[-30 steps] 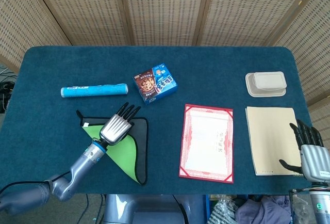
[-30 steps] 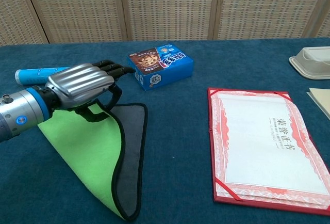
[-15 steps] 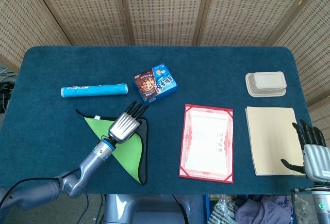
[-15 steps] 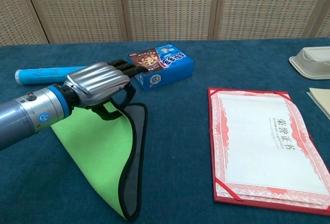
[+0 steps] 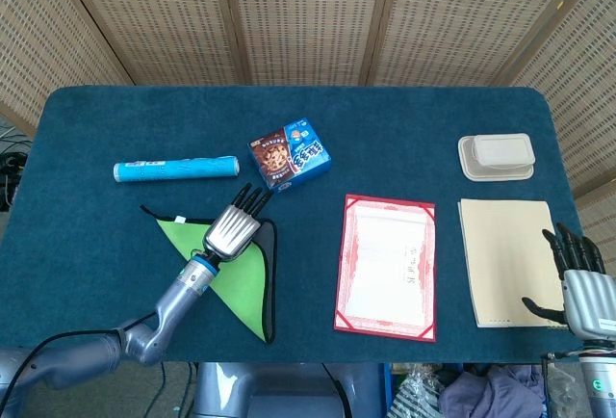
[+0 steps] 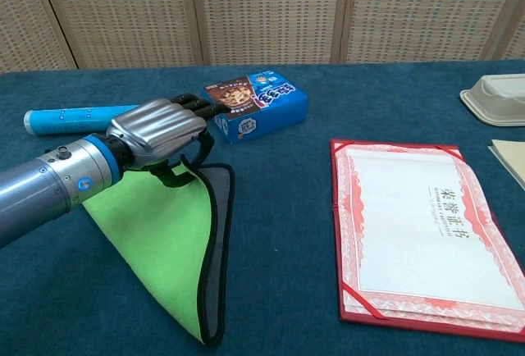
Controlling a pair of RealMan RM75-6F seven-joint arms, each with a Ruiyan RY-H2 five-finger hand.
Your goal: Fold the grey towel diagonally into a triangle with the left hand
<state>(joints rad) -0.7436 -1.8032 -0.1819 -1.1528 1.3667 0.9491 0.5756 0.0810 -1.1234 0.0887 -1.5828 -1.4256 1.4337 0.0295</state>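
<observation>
The towel [image 5: 243, 281] lies at the front left of the table, its bright green side [image 6: 160, 245] folded over, with a strip of the grey side and black hem [image 6: 215, 241] showing along the right. My left hand [image 5: 234, 230] is over the fold's upper right corner. In the chest view the left hand [image 6: 160, 130] has its thumb tucked under the palm and pinches the green flap's corner, the other fingers stretched toward the cookie box. My right hand [image 5: 580, 288] hangs at the front right edge, fingers apart, holding nothing.
A blue tube [image 5: 175, 169] lies behind the towel. A blue cookie box [image 5: 290, 155] stands just beyond the left fingertips. A red certificate folder [image 5: 387, 266] lies in the middle, a tan folder [image 5: 507, 261] to its right, and a white container [image 5: 496, 156] at the back right.
My left hand has moved right and slightly forward, drawing the green flap farther across the grey side, so less grey shows. The right hand has barely shifted.
</observation>
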